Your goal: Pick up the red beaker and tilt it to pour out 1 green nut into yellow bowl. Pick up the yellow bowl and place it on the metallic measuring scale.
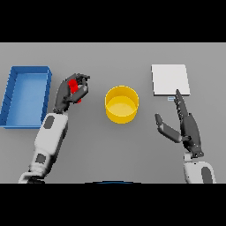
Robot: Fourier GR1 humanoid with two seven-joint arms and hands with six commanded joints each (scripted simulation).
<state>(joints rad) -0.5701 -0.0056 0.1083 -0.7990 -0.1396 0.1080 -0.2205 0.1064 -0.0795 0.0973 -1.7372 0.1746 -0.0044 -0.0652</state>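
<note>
My left hand [69,91] is shut on the red beaker [76,89], left of the yellow bowl [121,104]. The fingers cover most of the beaker, and I cannot see any green nut. The bowl stands upright at the table's middle and looks empty. The metallic measuring scale [170,79] is a pale square plate at the back right. My right hand [184,121] is open with straight fingers, pointing toward the scale's near edge, to the right of the bowl.
A blue tray [26,95] lies at the left edge of the grey table, just left of my left arm.
</note>
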